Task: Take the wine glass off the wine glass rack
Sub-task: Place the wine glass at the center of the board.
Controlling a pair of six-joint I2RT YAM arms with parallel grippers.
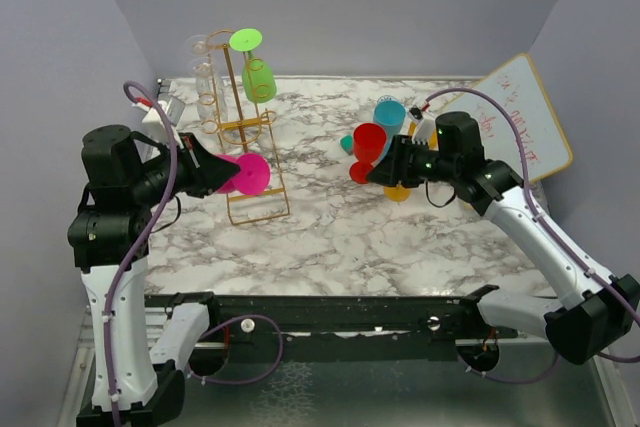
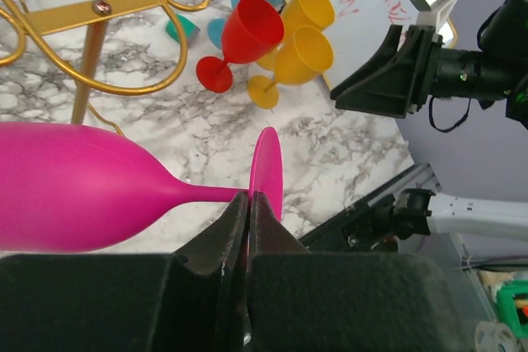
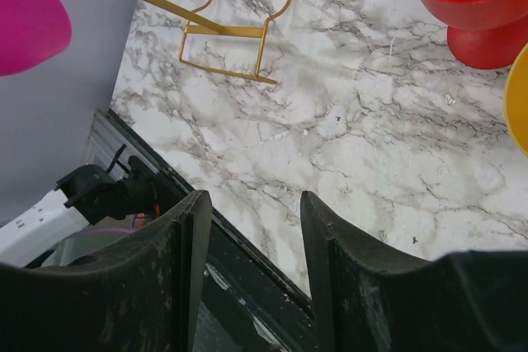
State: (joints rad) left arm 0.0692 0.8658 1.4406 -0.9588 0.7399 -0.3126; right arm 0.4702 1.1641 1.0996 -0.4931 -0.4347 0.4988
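I see the pink glass (image 2: 74,199) as smooth matt plastic, the rack (image 2: 82,12) as shiny gold metal, the surface (image 3: 346,121) beneath the rack as glossy marble pattern.

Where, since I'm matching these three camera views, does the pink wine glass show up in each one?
Top external: the pink wine glass is left of centre, by the rack's lower half.
Left wrist: its bowl fills the left; the left gripper has its jaws shut on the stem, bottom centre.
Right wrist: only a pink patch shows in the top-left corner.
Shared landmark: the gold wine glass rack, seen in all three.
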